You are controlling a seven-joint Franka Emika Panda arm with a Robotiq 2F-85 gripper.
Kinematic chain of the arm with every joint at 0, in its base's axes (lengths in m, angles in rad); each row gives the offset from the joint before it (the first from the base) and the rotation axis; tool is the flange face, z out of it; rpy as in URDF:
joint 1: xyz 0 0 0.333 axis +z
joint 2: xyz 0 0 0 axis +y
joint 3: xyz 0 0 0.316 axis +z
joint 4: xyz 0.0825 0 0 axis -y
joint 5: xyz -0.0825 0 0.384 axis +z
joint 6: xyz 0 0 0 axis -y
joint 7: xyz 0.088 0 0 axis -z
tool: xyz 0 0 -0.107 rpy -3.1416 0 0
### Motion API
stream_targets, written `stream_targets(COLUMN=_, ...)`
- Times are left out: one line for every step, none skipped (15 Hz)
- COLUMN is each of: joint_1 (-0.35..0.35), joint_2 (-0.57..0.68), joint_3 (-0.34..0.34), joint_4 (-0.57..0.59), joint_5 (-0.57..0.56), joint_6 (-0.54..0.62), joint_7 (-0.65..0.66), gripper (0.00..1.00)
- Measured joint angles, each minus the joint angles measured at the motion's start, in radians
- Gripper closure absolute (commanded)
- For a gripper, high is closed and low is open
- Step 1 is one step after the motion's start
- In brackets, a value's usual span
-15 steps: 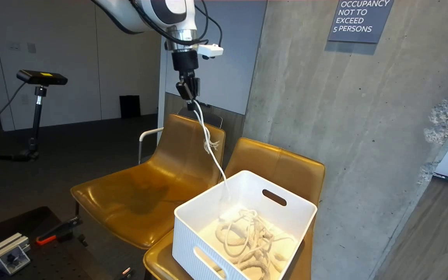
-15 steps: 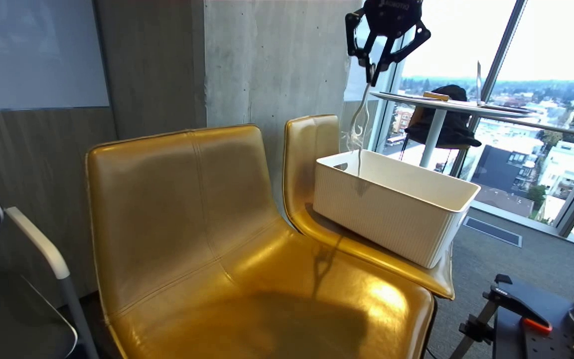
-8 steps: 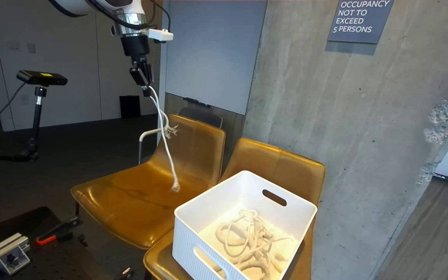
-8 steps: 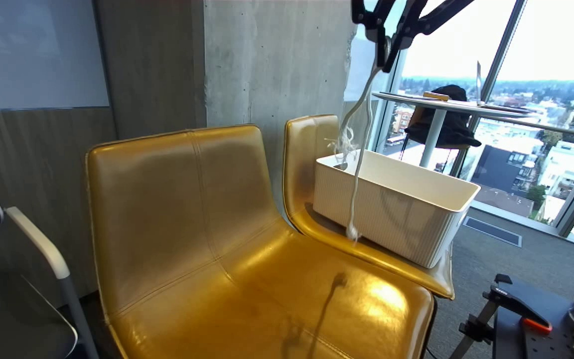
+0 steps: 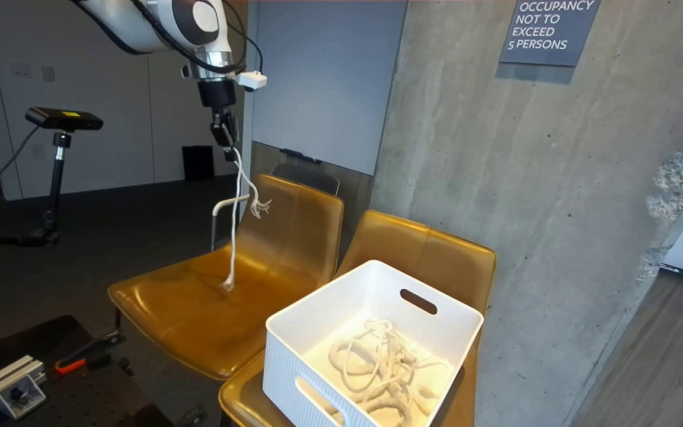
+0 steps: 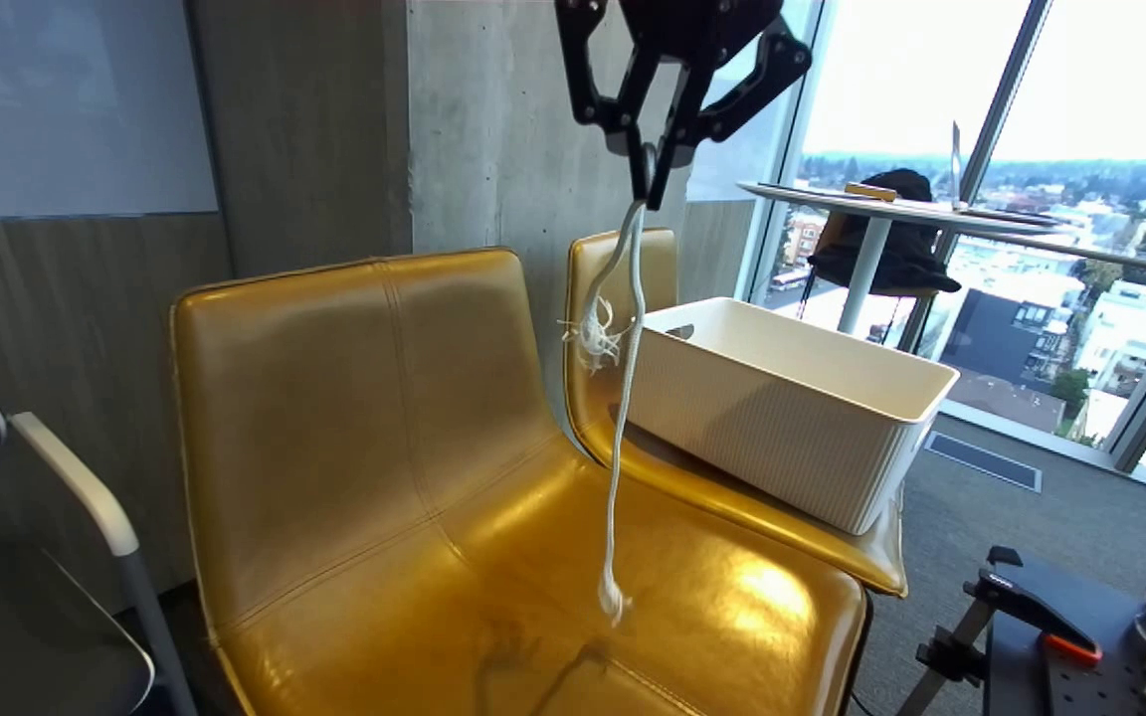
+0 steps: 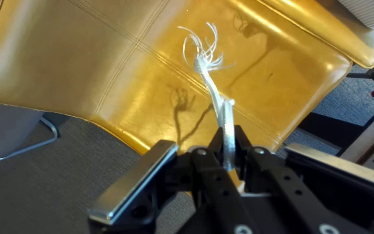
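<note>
Grey concrete wall (image 5: 555, 178) stands behind the white bin (image 6: 752, 428) in an exterior view, and higher than the bin it carries a sign (image 5: 549, 32) limiting occupancy to 5 persons. Past the bin, an exterior view shows a large window (image 6: 1110, 99) with a round worktop (image 6: 941, 221) in front of it.

The bin rests on the seat of a golden-brown chair (image 5: 430, 237), and a tangle of pale cords (image 5: 392, 367) lies on the bin's floor. Just beside the bin is a matching neighbouring chair (image 6: 354, 388). Out in front of the bin, a dark perforated worktop (image 5: 101, 397) carries a black clamp (image 6: 1036, 605) with an orange-red part. Well apart from the bin, a black camera (image 5: 64, 118) sits on a stand.

Higher than the bin and outside it, over the neighbouring chair, the pincer (image 6: 650, 194) is clamped on a white rope (image 6: 619, 447). The rope is folded between the tips, so two tails hang down beside the bin. The shorter tail ends in splayed, frayed strands; the longer one hangs over the seat next to the bin, and whether its tip touches that seat is hard to tell. Shadows (image 7: 182, 107) of the rope fall on the same seat.
</note>
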Motion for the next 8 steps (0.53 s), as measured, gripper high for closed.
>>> stream_targets(joint_1=-0.004, joint_2=0.038, joint_3=0.000, joint_4=0.034, joint_5=0.009, joint_6=0.000, joint_7=-0.008, gripper=0.98)
stream_targets(joint_1=-0.006, joint_2=0.073, joint_3=0.000, joint_4=0.065, joint_5=0.016, joint_6=0.000, joint_7=-0.011, gripper=0.98)
stream_targets(joint_1=-0.007, joint_2=0.104, joint_3=0.000, joint_4=0.089, joint_5=0.024, joint_6=-0.001, joint_7=-0.013, gripper=0.98)
stream_targets(joint_1=-0.009, joint_2=0.132, joint_3=0.000, joint_4=0.109, joint_5=0.033, joint_6=-0.006, joint_7=-0.015, gripper=0.98)
stream_targets(joint_1=-0.014, joint_2=0.155, joint_3=0.000, joint_4=0.123, joint_5=0.048, joint_6=-0.015, joint_7=-0.020, gripper=0.98)
stream_targets(joint_1=-0.023, joint_2=0.172, joint_3=-0.001, joint_4=0.130, joint_5=0.067, joint_6=-0.025, joint_7=-0.028, gripper=0.98)
stream_targets(joint_1=-0.036, joint_2=0.183, joint_3=-0.003, joint_4=0.128, joint_5=0.080, joint_6=-0.035, joint_7=-0.034, gripper=0.98)
stream_targets(joint_1=-0.053, joint_2=0.188, joint_3=-0.006, joint_4=0.121, joint_5=0.090, joint_6=-0.040, joint_7=-0.039, gripper=0.98)
